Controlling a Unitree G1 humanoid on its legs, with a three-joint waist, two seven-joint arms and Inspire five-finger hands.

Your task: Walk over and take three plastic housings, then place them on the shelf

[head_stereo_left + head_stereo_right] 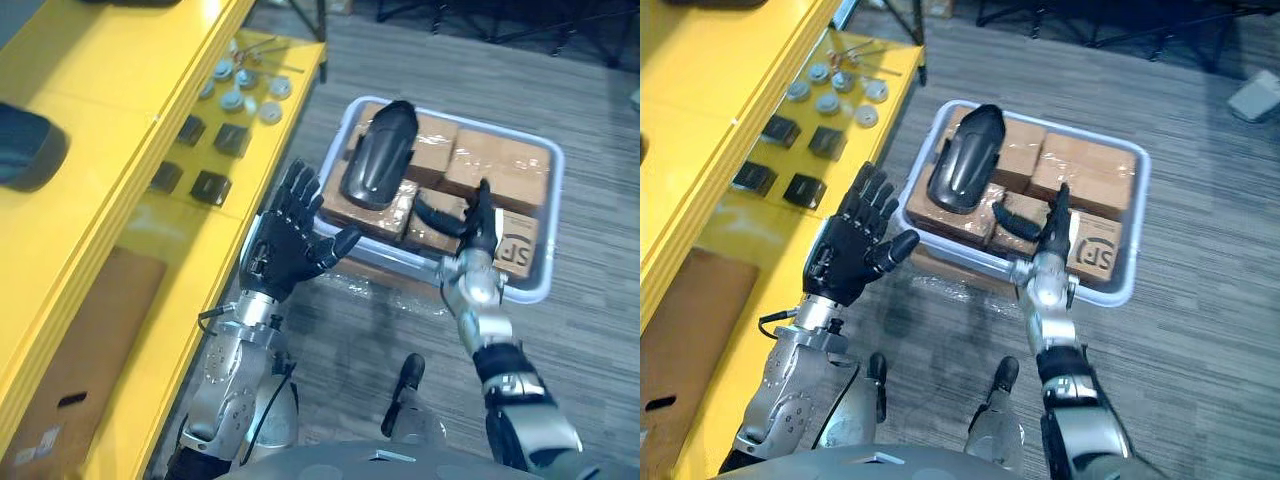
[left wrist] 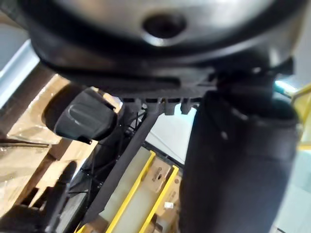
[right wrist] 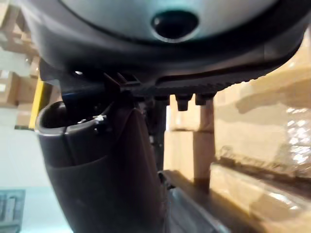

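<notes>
Nothing is held: the left hand [image 1: 290, 240] is spread open beside the crate [image 1: 553, 190], the right hand [image 1: 480, 228] straight-fingered over its near rim. A black housing [image 1: 380, 155] lies ungrasped on the boxes [image 1: 500, 165] inside; placement on the shelf [image 1: 100, 60] is judged outstanding.

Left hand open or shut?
Open. The left hand has its fingers spread straight and holds nothing; the black housing lies on the boxes in the crate.

Shelf [image 1: 120, 150] at L; crate [image 1: 553, 215] on floor [image 1: 400, 60] to its R. Wrapped boxes [image 1: 500, 165] in crate, plastic housing [image 1: 378, 155] atop them, L side. Small blocks [image 1: 211, 187], discs [image 1: 232, 100] on shelf's lower tier.
</notes>
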